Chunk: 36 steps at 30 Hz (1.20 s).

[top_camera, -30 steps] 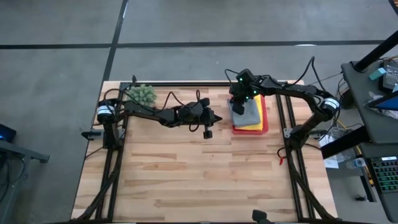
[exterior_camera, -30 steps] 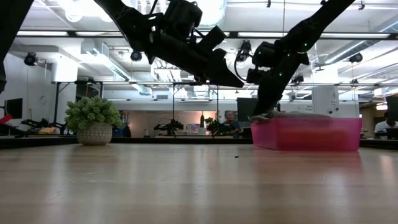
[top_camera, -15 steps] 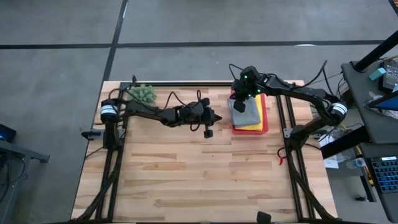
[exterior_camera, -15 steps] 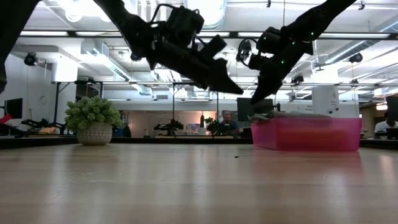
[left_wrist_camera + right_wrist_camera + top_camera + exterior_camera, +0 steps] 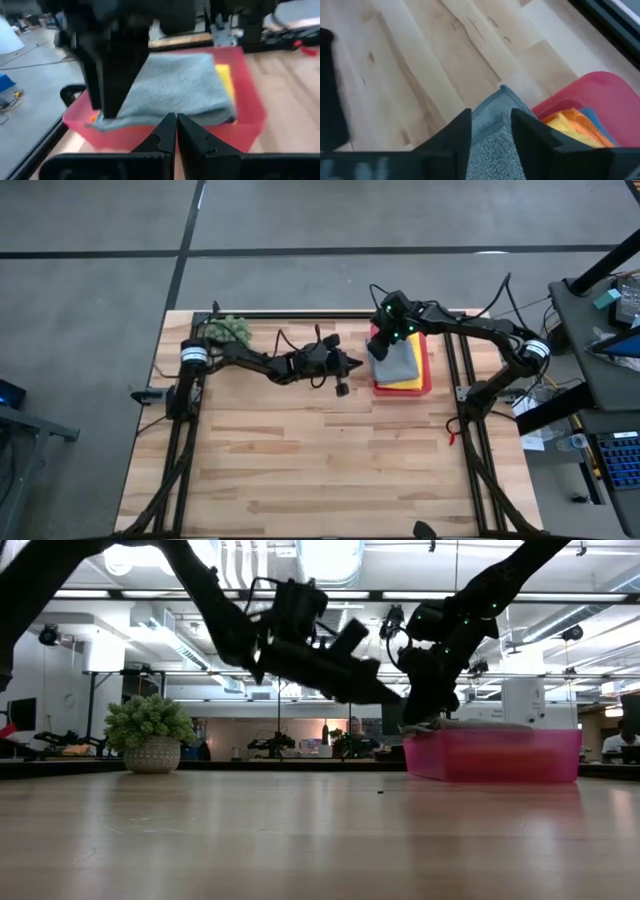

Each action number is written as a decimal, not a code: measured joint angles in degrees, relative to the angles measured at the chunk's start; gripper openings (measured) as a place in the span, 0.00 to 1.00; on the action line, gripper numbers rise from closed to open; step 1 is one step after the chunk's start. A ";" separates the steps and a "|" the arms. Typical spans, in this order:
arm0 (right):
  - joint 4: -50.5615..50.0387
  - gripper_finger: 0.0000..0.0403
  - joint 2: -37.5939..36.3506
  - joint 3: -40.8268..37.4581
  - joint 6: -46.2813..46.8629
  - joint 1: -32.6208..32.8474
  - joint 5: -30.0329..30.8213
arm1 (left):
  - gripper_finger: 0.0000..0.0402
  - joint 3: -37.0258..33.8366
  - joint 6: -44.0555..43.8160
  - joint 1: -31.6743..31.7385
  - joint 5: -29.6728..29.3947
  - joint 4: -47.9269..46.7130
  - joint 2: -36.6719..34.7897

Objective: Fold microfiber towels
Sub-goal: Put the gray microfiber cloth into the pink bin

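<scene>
A small potted plant (image 5: 229, 330) sits at the far left corner of the wooden table (image 5: 320, 470). From there the left arm reaches toward the middle of the table, its gripper (image 5: 353, 363) hanging above the bare wood just beside the pink tray (image 5: 427, 365), with the two fingers (image 5: 167, 131) pressed together and holding nothing. In the left wrist view these clenched fingers point straight at the tray's near wall. The tray lies at the far right side of the table and holds the stack of folded towels: a grey towel (image 5: 397, 360) on top, a yellow towel (image 5: 405, 382) showing under its near edge, and in the right wrist view an orange towel (image 5: 570, 126) and a blue towel (image 5: 594, 119) peeking out lower in the pile. The right gripper (image 5: 381, 348) hovers over the left edge of the grey towel, its fingers (image 5: 457, 132) spread apart with the cloth between them; whether they pinch it I cannot tell. In the low view a person (image 5: 357, 730) sits far off in the room behind the table.
</scene>
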 joint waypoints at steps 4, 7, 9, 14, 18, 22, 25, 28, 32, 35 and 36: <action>0.19 0.38 0.03 0.00 1.34 0.10 0.05 | 0.00 1.48 -1.56 1.60 0.02 0.91 3.23; 0.60 0.39 0.54 0.00 1.51 0.38 0.13 | 0.00 3.28 -2.95 2.38 -0.09 1.08 5.30; 0.73 0.39 1.24 0.00 1.30 0.72 1.18 | 0.00 4.39 -2.96 2.57 -0.07 1.00 6.55; 0.75 0.36 2.47 0.00 0.28 1.44 4.96 | 0.00 6.42 -2.95 2.86 0.09 1.02 8.09; 0.49 0.35 2.37 0.00 -0.60 1.54 5.59 | 0.00 6.49 -2.94 3.23 -0.05 0.89 8.12; -0.03 0.30 2.30 0.00 -1.32 1.93 5.57 | 0.00 6.50 -2.93 3.42 -0.07 0.90 8.12; -0.55 0.18 2.32 0.00 -1.74 1.95 5.59 | 0.00 6.50 -2.95 3.44 -0.07 0.62 8.12; -0.82 0.05 2.32 0.00 -1.97 1.93 5.59 | 0.00 6.50 -2.95 3.45 -0.07 0.43 8.12; -0.99 0.03 1.62 0.00 -2.09 1.93 5.58 | 0.00 6.50 -2.95 3.47 -0.08 0.41 8.12; -1.05 0.02 0.04 0.00 -2.19 1.93 5.98 | 0.00 6.50 -2.95 3.47 -0.08 -0.02 8.12; -1.05 0.02 -0.69 0.00 -2.16 1.93 5.99 | 0.00 6.50 -2.95 3.47 -0.09 -0.26 8.12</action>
